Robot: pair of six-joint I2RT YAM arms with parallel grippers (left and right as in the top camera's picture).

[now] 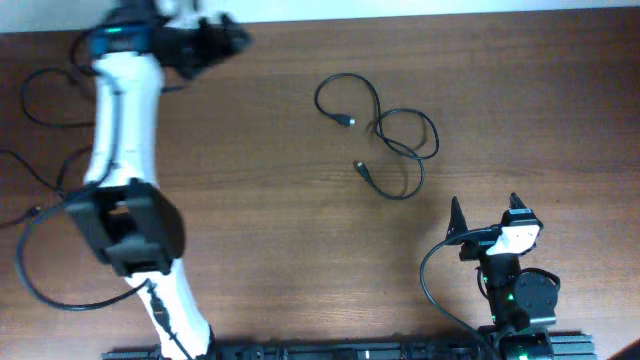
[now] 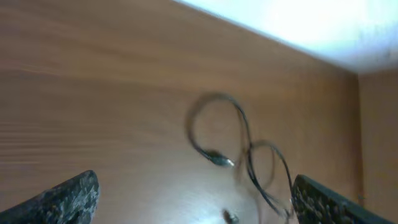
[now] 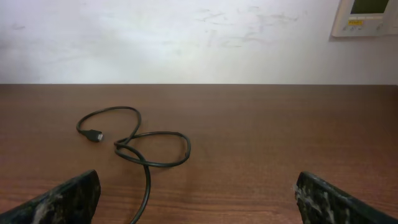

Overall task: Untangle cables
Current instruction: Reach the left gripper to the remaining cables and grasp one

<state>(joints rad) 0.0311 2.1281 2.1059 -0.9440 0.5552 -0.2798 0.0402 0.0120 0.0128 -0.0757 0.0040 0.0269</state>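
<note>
A thin black cable (image 1: 378,128) lies in loose crossing loops on the wooden table (image 1: 280,200), right of centre, with small plug ends at its left and lower parts. It also shows blurred in the left wrist view (image 2: 242,149) and in the right wrist view (image 3: 134,146). My left gripper (image 1: 225,40) is at the far left edge of the table, open and empty, well left of the cable; it also shows in the left wrist view (image 2: 196,199). My right gripper (image 1: 485,215) is open and empty near the front right, below the cable; it also shows in the right wrist view (image 3: 199,196).
More loose black cables and an arm wire (image 1: 40,90) trail over the left side of the table. A white wall (image 3: 186,37) with a wall panel (image 3: 367,15) stands beyond the table's far edge.
</note>
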